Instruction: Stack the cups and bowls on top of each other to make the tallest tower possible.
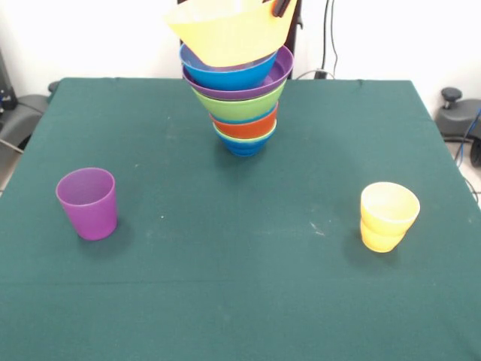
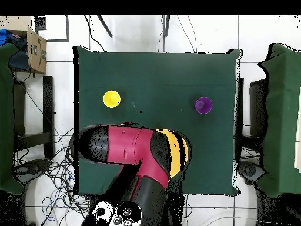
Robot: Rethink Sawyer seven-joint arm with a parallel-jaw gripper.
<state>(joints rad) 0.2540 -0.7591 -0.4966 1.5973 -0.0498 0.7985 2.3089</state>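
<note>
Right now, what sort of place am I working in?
Probably a robotics lab: a green-clothed table stands on a tiled floor, loose cables trail beside it, and a red-and-black arm reaches over a tower of plastic bowls.

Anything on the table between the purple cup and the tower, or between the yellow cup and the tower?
Nothing visible. The purple cup and the yellow cup each stand alone, with only bare green cloth between them and the tower. The one obstruction is above: the arm hangs over the tower's top, at the yellow bowl.
</note>
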